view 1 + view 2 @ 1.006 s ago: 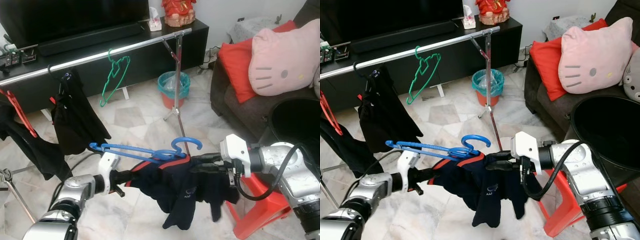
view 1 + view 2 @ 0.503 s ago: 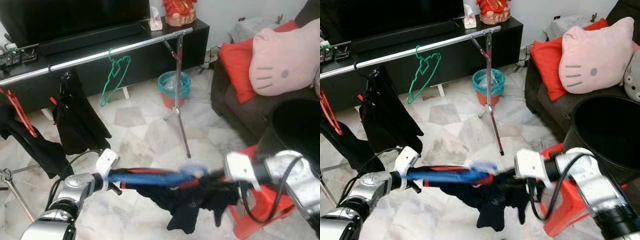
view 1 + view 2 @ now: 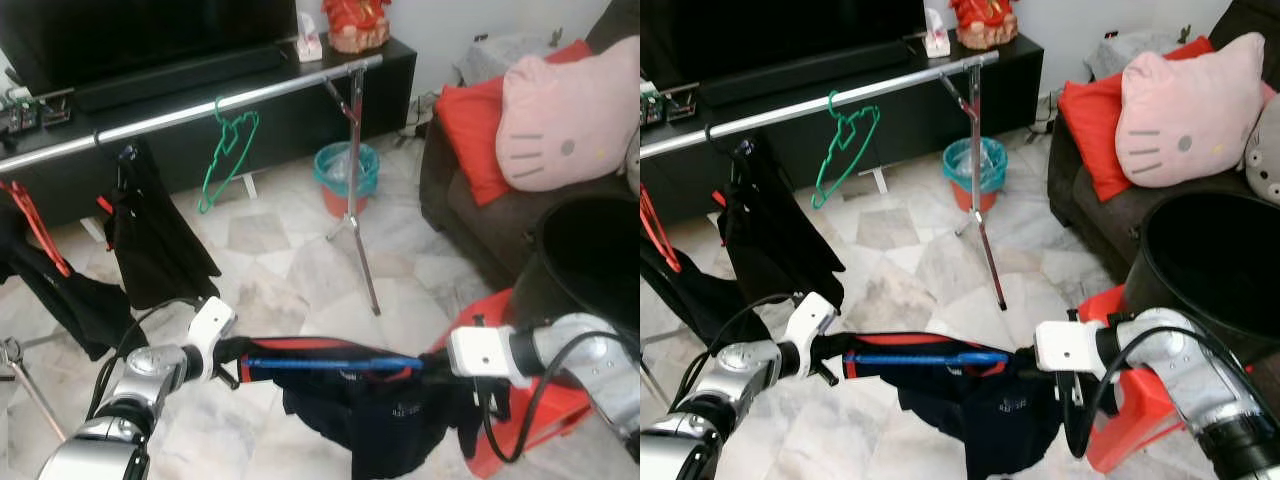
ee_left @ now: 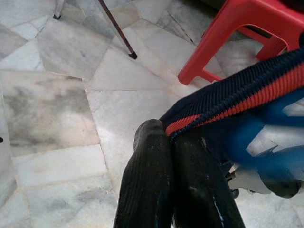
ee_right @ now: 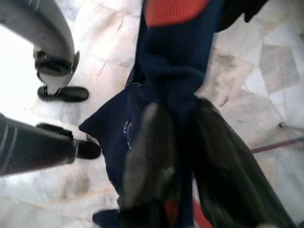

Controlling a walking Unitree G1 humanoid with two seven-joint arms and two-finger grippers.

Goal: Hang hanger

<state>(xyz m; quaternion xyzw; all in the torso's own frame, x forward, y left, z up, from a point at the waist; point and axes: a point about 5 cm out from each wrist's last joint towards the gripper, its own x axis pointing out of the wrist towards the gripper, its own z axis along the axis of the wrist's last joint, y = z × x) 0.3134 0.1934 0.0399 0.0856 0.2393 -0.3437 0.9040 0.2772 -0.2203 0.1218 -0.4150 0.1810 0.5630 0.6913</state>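
Marble floor (image 3: 300,270) (grey-veined) under both grippers (image 4: 167,135) (image 5: 183,128) clenched on navy shirt (image 3: 385,420).

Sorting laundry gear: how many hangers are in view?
4: a green hanger on the rail, a black hanger holding the dark garment there, a red hanger at the rail's left end, a blue hanger in the shirt. Others may be hidden.

A home living room. Along the top of the frame a large dark television (image 3: 140,30) stands on a low black TV cabinet (image 3: 390,75). At the right edge a dark sofa (image 3: 480,215) carries a red cushion (image 3: 470,140) and a pink cat-face pillow (image 3: 565,120). Pale marble floor tiles (image 3: 300,270) fill the centre, crossed by a metal clothes rail (image 3: 180,112) with hanging garments; the red figure (image 3: 358,22) at top centre looks like an ornament.
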